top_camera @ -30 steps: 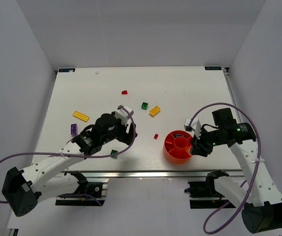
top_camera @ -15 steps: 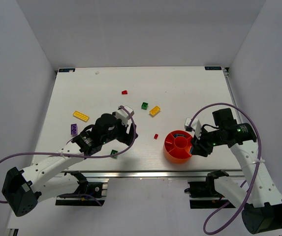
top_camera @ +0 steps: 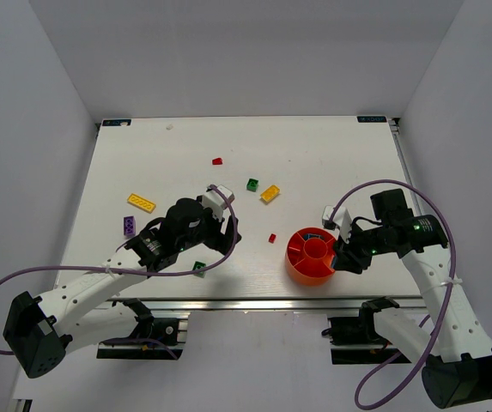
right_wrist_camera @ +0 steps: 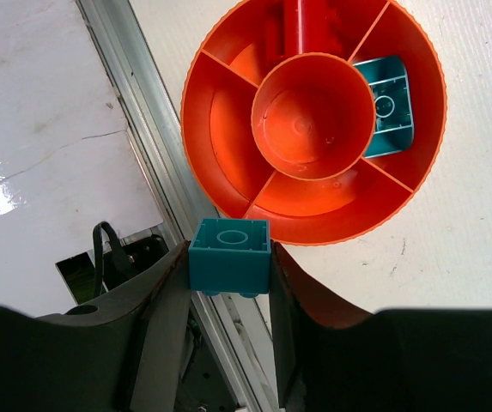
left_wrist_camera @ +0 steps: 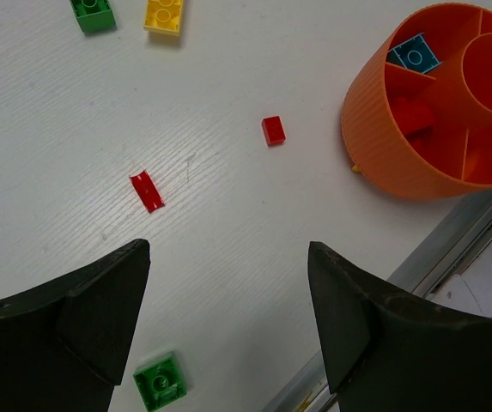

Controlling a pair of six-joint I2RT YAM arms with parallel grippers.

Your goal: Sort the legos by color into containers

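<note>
Several legos (top_camera: pixel 270 193) lie scattered on the white desk (top_camera: pixel 331 154) between grey walls (top_camera: pixel 228 51); the left end effector (left_wrist_camera: pixel 227 266) gapes empty, the right end effector (right_wrist_camera: pixel 228 270) pinches a cyan brick (right_wrist_camera: pixel 229 249) beside the orange tray (top_camera: pixel 297 273).

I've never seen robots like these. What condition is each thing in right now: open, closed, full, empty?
Tray: upright; cyan plate in one compartment, red piece in the next.
Central cup: empty.
Left end effector: open, empty, above the table.
Right end effector: shut on a cyan brick, beside the tray's rim.
Small red brick: loose on the table, unsorted.
</note>
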